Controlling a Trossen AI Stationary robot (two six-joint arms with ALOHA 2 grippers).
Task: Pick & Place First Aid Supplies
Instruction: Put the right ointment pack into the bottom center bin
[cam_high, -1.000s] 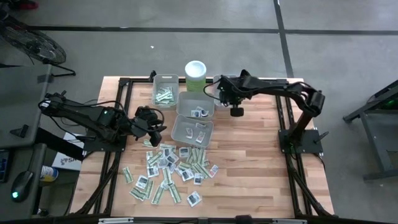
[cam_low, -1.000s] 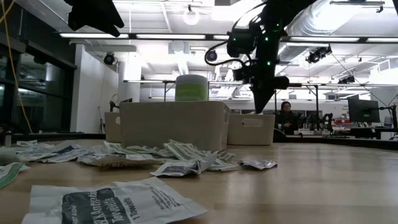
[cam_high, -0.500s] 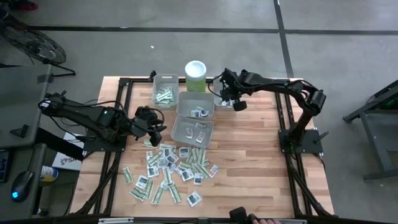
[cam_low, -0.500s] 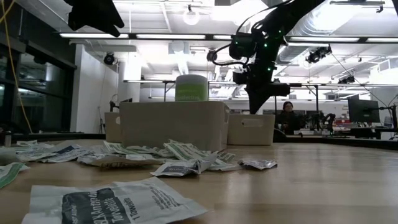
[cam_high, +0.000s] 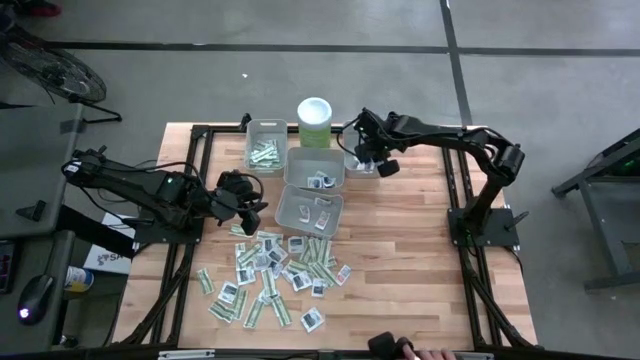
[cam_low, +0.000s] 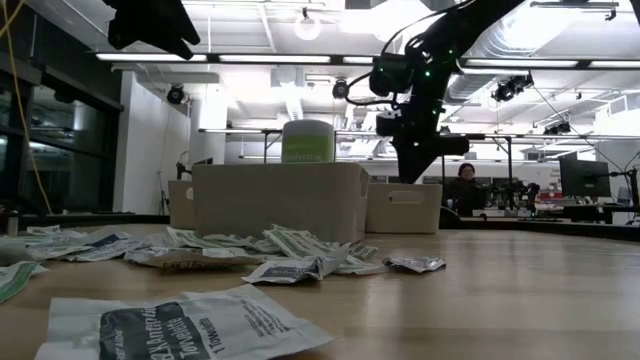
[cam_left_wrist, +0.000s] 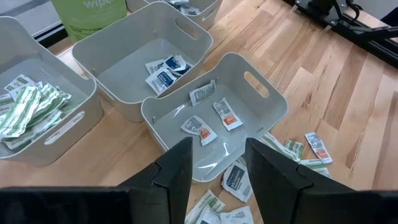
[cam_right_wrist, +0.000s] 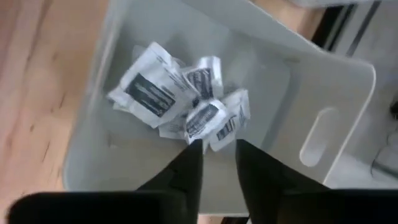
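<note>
- Hovering my right gripper (cam_right_wrist: 211, 158) over the grey bin (cam_high: 362, 163) at the far right of the table (cam_high: 400, 250), beside the green canister (cam_high: 314, 122).
- Right fingers (cam_right_wrist: 186, 163): parted by a narrow gap, nothing between them. Several white packets (cam_right_wrist: 186, 99) with dark print lie in a heap on the bin floor straight below; judged to be the release point of a drop.
- Step in hand, by my judgement: placing. One packet delivered to the bin, grip let go.
- Left gripper (cam_left_wrist: 214, 171): waiting at the left side of the table, above bare wood just left of the nearest middle bin (cam_left_wrist: 273, 102). Its fingers (cam_left_wrist: 177, 168) stand apart and hold nothing.
- Task items: most of the packets (cam_high: 275, 275) lie scattered on the wood at the table's near centre, a mix of narrow green-white strips and small white squares. Some are already sorted: green strips in the far-left bin (cam_high: 266, 150), printed squares in the two middle bins.
- Progress: early to middle; the loose pile far outnumbers what the bins hold.
- Next move calls for:
  - lifting the right gripper clear of the bin wall before travelling;
  - crossing to the scattered pile without brushing the canister or the middle bins;
  - singling out one packet at the pile's edge, since many overlap and flat paper is hard to pinch off the wood.
</note>
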